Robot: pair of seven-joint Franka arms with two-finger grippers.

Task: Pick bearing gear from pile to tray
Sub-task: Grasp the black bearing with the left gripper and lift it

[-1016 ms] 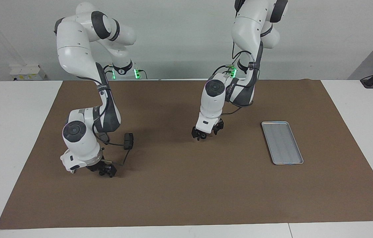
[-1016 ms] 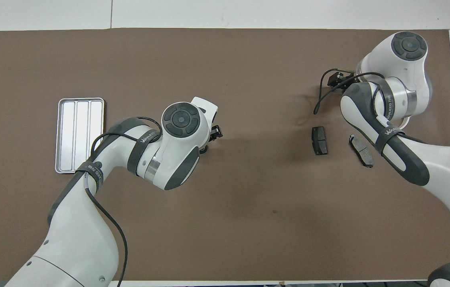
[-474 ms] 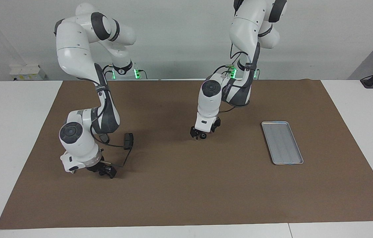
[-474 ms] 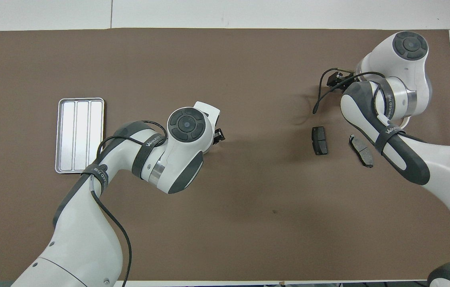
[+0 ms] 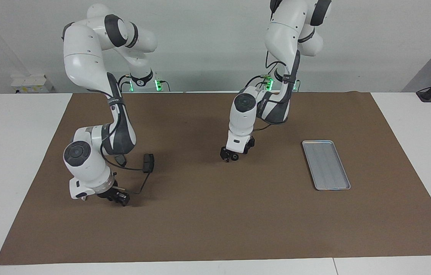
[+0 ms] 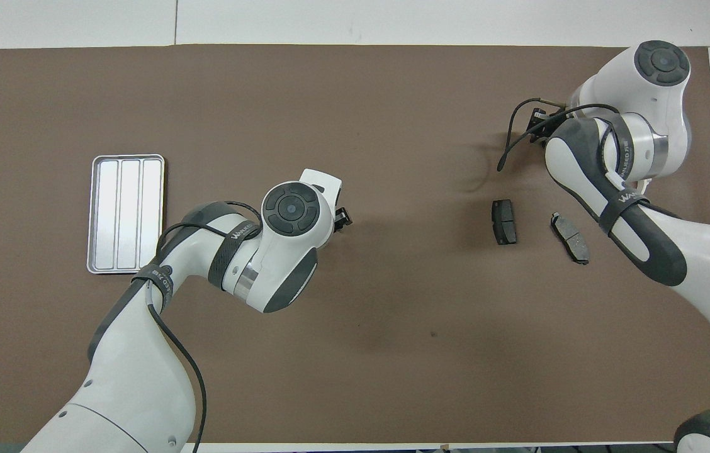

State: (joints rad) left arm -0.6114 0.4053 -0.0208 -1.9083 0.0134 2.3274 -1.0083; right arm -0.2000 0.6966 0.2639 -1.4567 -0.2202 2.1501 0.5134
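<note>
Desk, white, covered by a brown mat.

Tray: lies flat on the mat toward the left arm's end of the desk, its long side running away from the robots. Ridged floor bare.

Pile: two dark plates show in the overhead view, toward the right arm's end. Plate one lies toward the middle of the desk. Plate two is beside it, apart, close by the right arm's forearm. Both lie flat on the mat and well apart from the tray.

Left arm: reaches in to the middle of the mat, wrist pointing down. Left end effector sits low, at or just above the mat, between the tray and the plates. Its own dark fingers show at its tip. This end effector is spread, not pinching anything. Cannot tell whether a small dark round shape there is part of the pile.

Right arm: folded low over its own end of the mat. Right end effector is close to the mat, farther from the robots than the plates. Cannot tell whether it is spread or pressed together, or whether it holds anything. A black cable loops beside the wrist.
</note>
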